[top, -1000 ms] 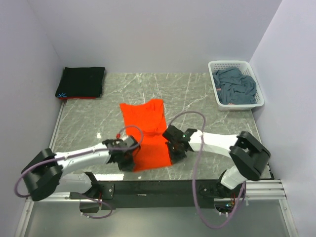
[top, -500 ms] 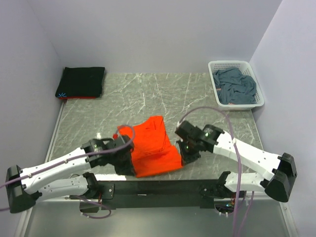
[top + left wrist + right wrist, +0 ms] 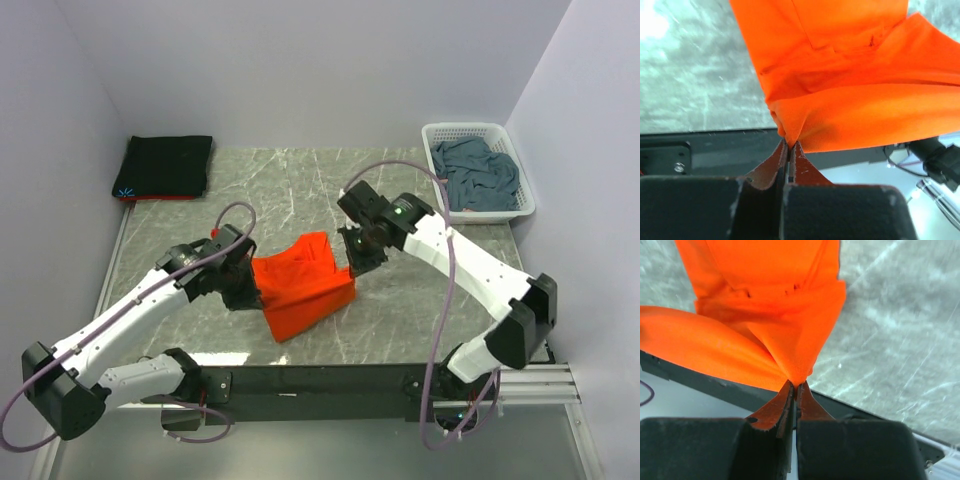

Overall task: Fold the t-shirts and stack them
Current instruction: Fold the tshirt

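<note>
The orange t-shirt [image 3: 305, 285] hangs lifted and bunched over the middle of the table. My left gripper [image 3: 250, 290] is shut on its left corner, and the wrist view shows the cloth [image 3: 850, 85] pinched at the fingertips [image 3: 789, 145]. My right gripper [image 3: 355, 265] is shut on the right corner; orange cloth [image 3: 770, 320] rises from its closed tips [image 3: 796, 385]. A folded black t-shirt [image 3: 167, 166] with a light-blue mark lies at the back left. The blue-grey t-shirt [image 3: 477, 175] lies crumpled in the basket.
The white lattice basket [image 3: 478, 132] stands at the back right corner. Walls close in the left, back and right sides of the marble table [image 3: 300, 190]. A black rail [image 3: 320, 380] runs along the near edge between the arm bases.
Both grippers carried the orange t-shirt's near edge up and away from the front of the table toward the back, folding it over itself. Both stayed shut on the cloth.
</note>
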Robot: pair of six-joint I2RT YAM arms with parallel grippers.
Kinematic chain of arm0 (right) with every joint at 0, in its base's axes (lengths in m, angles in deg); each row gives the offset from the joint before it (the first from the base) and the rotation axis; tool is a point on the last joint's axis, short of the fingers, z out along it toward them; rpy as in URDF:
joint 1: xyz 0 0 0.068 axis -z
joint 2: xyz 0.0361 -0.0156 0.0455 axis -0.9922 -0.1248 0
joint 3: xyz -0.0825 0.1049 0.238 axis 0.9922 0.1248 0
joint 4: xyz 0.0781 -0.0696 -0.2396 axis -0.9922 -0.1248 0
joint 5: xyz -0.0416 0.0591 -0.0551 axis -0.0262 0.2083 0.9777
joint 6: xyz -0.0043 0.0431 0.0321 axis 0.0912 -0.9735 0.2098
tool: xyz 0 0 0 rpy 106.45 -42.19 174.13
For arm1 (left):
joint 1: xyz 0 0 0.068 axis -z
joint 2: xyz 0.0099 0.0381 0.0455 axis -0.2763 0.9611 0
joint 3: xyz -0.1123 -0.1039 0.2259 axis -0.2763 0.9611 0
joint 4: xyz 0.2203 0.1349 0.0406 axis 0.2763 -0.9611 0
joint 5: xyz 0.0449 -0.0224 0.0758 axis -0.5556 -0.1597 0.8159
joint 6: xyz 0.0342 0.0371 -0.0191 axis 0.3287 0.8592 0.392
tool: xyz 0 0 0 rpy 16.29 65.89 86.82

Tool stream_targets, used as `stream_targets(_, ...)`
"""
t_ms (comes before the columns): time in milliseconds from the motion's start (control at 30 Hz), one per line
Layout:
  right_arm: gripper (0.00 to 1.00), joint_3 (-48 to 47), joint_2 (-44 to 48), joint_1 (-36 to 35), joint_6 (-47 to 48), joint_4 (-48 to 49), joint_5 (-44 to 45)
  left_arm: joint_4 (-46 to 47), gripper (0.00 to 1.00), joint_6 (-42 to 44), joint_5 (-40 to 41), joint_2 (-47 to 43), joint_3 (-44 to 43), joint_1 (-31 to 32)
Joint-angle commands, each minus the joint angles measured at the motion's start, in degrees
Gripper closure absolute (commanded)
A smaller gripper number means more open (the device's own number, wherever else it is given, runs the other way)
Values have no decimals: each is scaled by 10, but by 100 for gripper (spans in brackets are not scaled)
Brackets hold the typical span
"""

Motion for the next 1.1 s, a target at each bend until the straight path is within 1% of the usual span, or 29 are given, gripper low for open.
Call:
stream_targets(0,100,-58,-35,11,41,-11,16,-4,99,49,9,10,-18,-35)
stream_targets(133,100,-117,-79,19,56,4,11,31,99,70,0,21,-6,-72)
stream_targets(333,100,-196,-152,30,78,21,9,67,99,104,15,56,-10,-129)
stream_targets(467,100,-228,-198,35,98,41,17,88,99,126,19,80,-16,-168)
stream_targets(567,100,-230,-223,44,103,75,14,118,99,144,20,101,-12,-199)
stream_targets(733,100,-207,-265,60,107,140,10,197,98,164,33,150,7,-229)
stream_targets(900,100,-167,-287,66,108,213,7,239,96,166,34,193,25,-240)
stream_targets(933,99,-163,-292,68,107,221,5,256,94,166,34,197,29,-241)
stream_targets(967,98,-162,-295,69,105,227,4,261,93,164,34,202,34,-242)
stream_targets(1000,91,-157,-298,69,103,238,-1,265,92,163,34,213,40,-243)
stream_targets(1067,82,-155,-302,72,99,246,-6,268,88,161,34,219,42,-244)
